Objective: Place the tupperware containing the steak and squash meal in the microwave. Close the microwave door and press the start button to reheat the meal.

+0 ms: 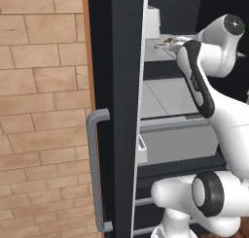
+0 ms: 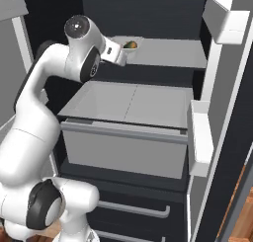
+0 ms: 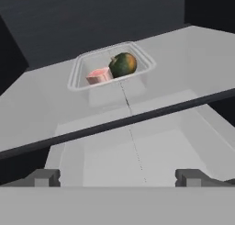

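A: Hand view puts the tupperware (image 3: pixel 111 68) straight ahead of the gripper (image 3: pixel 117 178), a clear shallow tub with a flared rim on a pale grey shelf (image 3: pixel 193 54). What sits inside it?

B: A pinkish-red piece of steak (image 3: pixel 99 75) at the left and a round green-and-orange squash (image 3: pixel 123 64) touching it on the right. The tub stands upright and flat, well beyond the fingertips (image 3: pixel 43 177), with nothing touching it.

A: And the claw?

B: Spread wide and empty; the two dark tips stand far apart at the bottom, with the tub well clear of them.

A: What lies between the claw and the tub?

B: A dark bar crosses the view, the near edge of the shelf, and below it the flat pale lid of a drawer (image 3: pixel 137 155).

A: Where is all this from the base?

B: In the right base view the tupperware (image 2: pixel 131 45) rests at the left end of the upper shelf (image 2: pixel 168 53) inside an open fridge, just past the hand. Below it a wide grey drawer (image 2: pixel 123 147) juts forward, and white door bins (image 2: pixel 200 137) hang at the right.

A: And from the left side?

B: The tall black door (image 1: pixel 116 110) with its grey loop handle (image 1: pixel 95 169) stands open edge-on, next to a brick wall (image 1: pixel 44 110) at the left. The tupperware (image 1: pixel 166 42) peeks out far back on the shelf, beside the white arm (image 1: pixel 214 52).
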Tool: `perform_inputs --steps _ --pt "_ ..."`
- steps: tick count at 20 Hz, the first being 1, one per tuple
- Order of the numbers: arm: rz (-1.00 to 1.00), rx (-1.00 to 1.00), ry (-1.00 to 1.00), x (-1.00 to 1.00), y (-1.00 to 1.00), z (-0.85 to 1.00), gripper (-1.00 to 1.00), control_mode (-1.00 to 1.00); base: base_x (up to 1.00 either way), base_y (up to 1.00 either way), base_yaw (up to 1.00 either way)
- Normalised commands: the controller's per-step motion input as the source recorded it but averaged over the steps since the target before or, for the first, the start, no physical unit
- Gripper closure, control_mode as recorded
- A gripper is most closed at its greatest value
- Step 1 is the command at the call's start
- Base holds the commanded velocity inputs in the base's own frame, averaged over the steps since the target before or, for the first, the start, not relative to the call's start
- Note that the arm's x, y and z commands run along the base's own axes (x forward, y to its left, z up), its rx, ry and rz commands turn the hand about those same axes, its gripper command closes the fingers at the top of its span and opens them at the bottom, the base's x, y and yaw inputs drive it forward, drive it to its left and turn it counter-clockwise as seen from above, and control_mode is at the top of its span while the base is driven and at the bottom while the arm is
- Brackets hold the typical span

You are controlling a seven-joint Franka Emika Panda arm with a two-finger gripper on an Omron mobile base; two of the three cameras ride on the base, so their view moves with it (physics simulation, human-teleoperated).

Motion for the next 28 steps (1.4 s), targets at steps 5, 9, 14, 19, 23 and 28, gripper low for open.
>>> perform_inputs --steps 5,9,14,19,23,28 --pt "-0.05 0.0 0.03 0.2 0.0 0.27 -1.0 -1.0 0.0 0.0 0.0" --pt "-0.05 0.0 0.03 0.25 -0.02 0.02 -1.0 -1.0 0.0 0.0 0.0" --pt "-0.04 0.0 0.04 0.33 -0.09 0.0 -1.0 -1.0 0.0 0.0 0.0" --pt "-0.04 0.0 0.08 0.39 -0.11 -0.04 -1.0 -1.0 0.0 0.0 0.0" --pt "-0.03 0.01 0.08 0.38 -0.04 -0.11 -1.0 -1.0 0.0 0.0 0.0" --pt "-0.02 0.05 0.03 0.38 0.0 -0.09 -1.0 -1.0 0.0 0.0 0.0"
